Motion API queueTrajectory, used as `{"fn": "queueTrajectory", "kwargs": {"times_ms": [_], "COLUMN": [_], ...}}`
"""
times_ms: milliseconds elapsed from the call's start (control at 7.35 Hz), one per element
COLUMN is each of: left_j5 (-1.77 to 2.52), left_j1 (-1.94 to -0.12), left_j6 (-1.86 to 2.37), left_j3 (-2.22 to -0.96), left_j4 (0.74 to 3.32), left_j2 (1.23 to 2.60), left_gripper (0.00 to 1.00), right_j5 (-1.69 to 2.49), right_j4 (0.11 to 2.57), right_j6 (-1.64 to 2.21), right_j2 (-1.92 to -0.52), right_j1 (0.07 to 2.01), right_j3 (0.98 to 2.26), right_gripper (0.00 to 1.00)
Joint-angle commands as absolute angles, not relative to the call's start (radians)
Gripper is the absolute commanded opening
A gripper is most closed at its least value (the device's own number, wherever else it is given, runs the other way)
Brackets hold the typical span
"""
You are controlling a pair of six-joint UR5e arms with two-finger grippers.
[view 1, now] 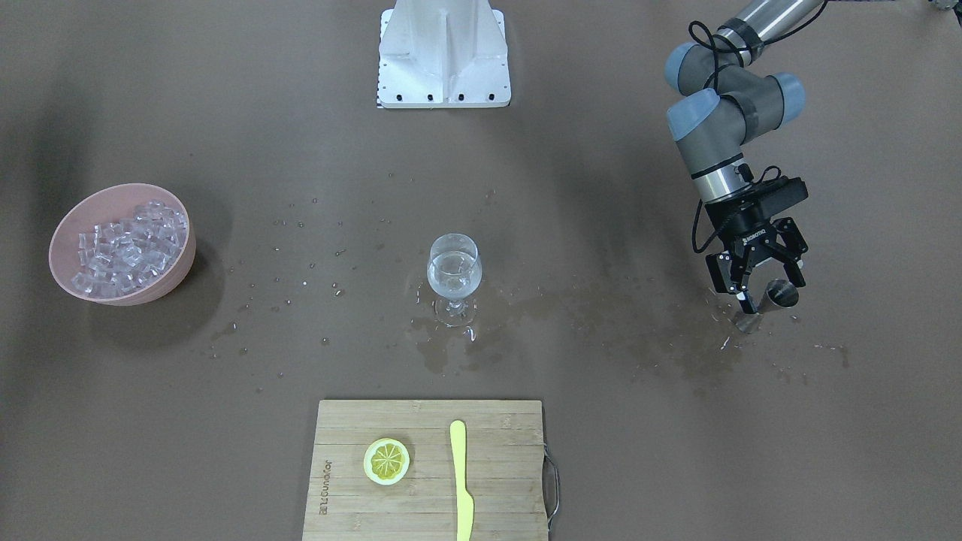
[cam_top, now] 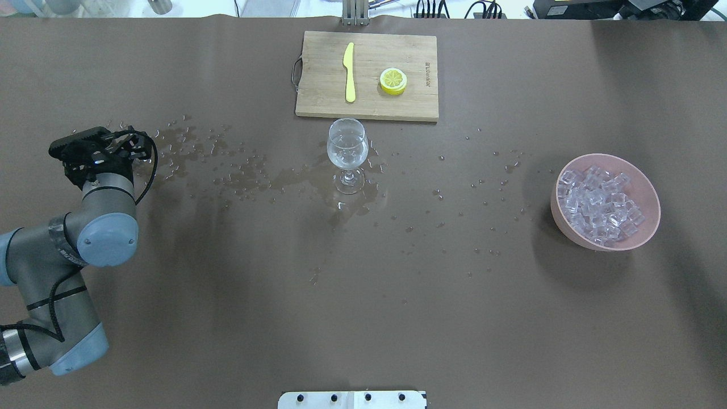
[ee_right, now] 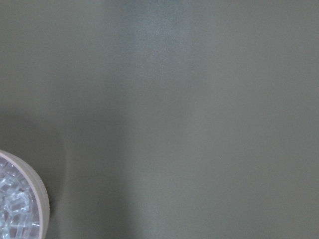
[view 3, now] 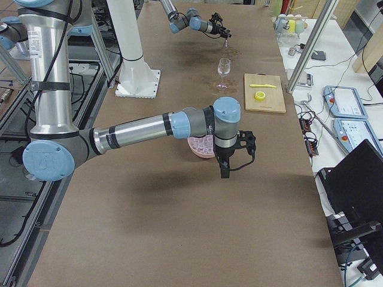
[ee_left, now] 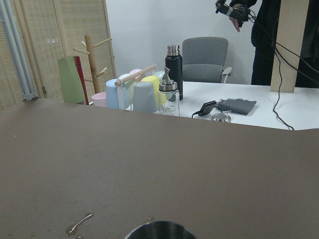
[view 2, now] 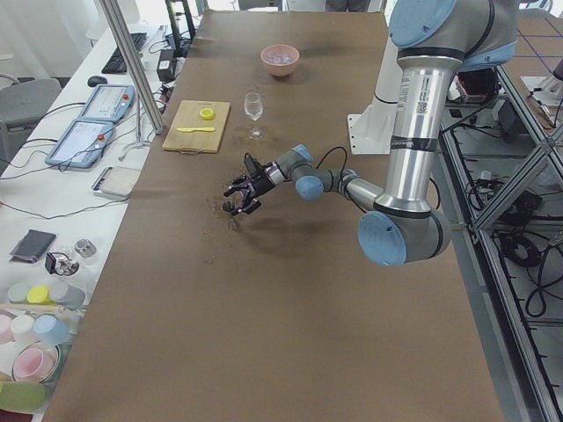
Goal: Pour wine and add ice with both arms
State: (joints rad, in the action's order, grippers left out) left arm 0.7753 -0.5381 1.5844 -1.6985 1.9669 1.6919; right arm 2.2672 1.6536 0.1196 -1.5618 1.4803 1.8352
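Observation:
A stemmed glass (view 1: 453, 274) with a little clear wine stands mid-table, also in the overhead view (cam_top: 347, 153). A pink bowl (view 1: 68, 225) holds heaped ice cubes (view 1: 124, 244); they also show in the overhead view (cam_top: 599, 207) and the right wrist view (ee_right: 12, 219). My left gripper (view 1: 772, 294) is open, its fingers either side of a small steel jigger (view 1: 754, 319) on the wet table. The jigger's rim (ee_left: 159, 231) shows in the left wrist view. My right gripper (view 3: 224, 170) hangs just beside the bowl. It shows only in the exterior right view, so I cannot tell its state.
A wooden cutting board (view 1: 496, 488) carries a lemon slice (view 1: 386, 460) and a yellow knife (view 1: 461, 481) at the operators' edge. Spilled droplets and wet patches (view 1: 676, 361) spread between jigger and glass. The white pedestal (view 1: 443, 52) stands at the robot's side.

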Motion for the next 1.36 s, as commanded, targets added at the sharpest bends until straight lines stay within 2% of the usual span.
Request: {"fn": "queueTrajectory", "kwargs": {"times_ms": [0, 408, 817, 1225], "left_j5": [0.778, 0.802, 1.051, 1.517], "left_j1": [-0.540, -0.543, -0.621, -0.924], "left_j6": [1.519, 1.366, 1.177, 0.773], "left_j3": [-1.782, -1.899, -1.952, -2.002], "left_j4": [1.991, 2.089, 2.100, 2.097], "left_j2": [1.636, 1.566, 1.534, 1.459], "left_gripper": [0.98, 0.98, 0.98, 0.98], "right_j5": [2.267, 2.267, 2.267, 2.267], "right_j4": [1.654, 1.654, 1.654, 1.654], "right_j6": [0.120, 0.120, 0.118, 0.118], "right_j2": [-1.560, -1.560, -1.562, -1.562], "right_j1": [1.480, 1.480, 1.480, 1.480], "right_j3": [1.835, 1.836, 1.836, 1.839], "right_gripper": [1.00, 1.00, 1.00, 1.00]}}
